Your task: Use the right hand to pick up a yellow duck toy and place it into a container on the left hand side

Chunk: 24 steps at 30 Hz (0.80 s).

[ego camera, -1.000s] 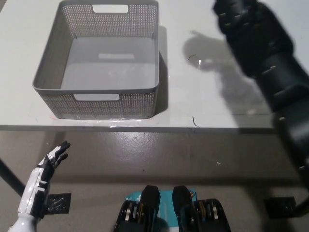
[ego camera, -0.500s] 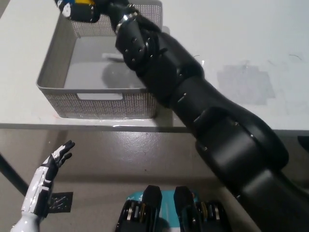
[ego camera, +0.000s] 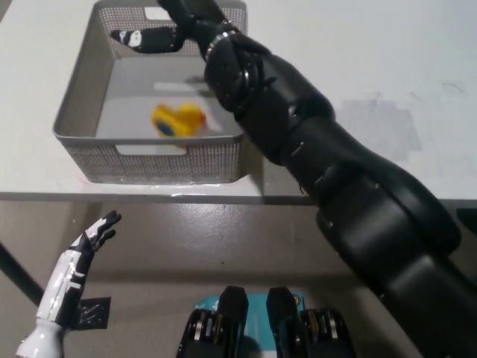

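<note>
Yellow duck lies in basket, below open right robot hand.

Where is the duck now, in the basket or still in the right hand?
In the basket. The yellow duck lies on its floor, clear of the open right hand above the far side.

Bulky glossy black right arm, slim white left hand, dark fingers
</note>
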Each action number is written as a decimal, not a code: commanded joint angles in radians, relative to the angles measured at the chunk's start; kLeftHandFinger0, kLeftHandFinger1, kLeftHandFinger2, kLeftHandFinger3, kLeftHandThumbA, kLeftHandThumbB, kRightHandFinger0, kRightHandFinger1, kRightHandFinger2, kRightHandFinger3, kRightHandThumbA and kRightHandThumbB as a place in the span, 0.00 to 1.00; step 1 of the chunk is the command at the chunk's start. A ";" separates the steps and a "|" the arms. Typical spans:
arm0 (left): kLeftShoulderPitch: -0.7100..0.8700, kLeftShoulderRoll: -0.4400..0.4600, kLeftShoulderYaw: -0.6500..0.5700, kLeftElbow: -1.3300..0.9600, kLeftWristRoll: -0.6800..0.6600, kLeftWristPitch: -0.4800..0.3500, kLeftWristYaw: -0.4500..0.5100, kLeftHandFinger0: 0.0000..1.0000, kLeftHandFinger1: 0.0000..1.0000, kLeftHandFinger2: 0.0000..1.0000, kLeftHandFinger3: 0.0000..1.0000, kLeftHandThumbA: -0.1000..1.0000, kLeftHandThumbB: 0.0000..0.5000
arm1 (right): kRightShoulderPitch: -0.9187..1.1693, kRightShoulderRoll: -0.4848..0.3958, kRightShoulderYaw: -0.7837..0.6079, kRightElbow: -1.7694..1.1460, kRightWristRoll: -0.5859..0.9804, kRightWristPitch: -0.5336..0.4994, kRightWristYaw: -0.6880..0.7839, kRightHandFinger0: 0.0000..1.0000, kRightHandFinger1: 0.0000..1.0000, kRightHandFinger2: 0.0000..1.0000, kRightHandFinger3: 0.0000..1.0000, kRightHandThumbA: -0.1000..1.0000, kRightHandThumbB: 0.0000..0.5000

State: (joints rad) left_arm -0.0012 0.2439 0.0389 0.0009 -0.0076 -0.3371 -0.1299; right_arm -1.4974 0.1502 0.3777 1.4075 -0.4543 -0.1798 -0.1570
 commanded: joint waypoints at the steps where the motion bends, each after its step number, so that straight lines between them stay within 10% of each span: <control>1: -0.011 0.021 -0.009 -0.024 0.007 -0.021 -0.019 1.00 1.00 1.00 1.00 1.00 0.27 | -0.054 -0.041 0.009 -0.036 -0.002 0.008 0.041 1.00 1.00 1.00 1.00 1.00 0.97; 9: -0.020 0.023 -0.015 -0.023 0.011 -0.009 -0.022 1.00 1.00 1.00 1.00 1.00 0.35 | -0.060 -0.168 -0.063 -0.166 0.057 -0.029 0.061 1.00 1.00 1.00 1.00 1.00 0.87; 18: -0.016 0.031 -0.007 -0.039 0.016 0.001 -0.025 1.00 1.00 1.00 1.00 1.00 0.31 | 0.214 -0.443 -0.213 -0.989 0.111 0.173 0.229 1.00 1.00 1.00 1.00 1.00 0.88; 24: -0.007 0.037 -0.007 -0.043 0.003 -0.003 -0.035 1.00 1.00 1.00 1.00 1.00 0.29 | 0.605 -0.473 -0.318 -1.480 0.203 0.214 0.231 1.00 1.00 1.00 1.00 1.00 0.84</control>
State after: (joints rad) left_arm -0.0031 0.2438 0.0303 0.0043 -0.0008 -0.3262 -0.1433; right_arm -1.2056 -0.1478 0.2428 0.7744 -0.4201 -0.1223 -0.0501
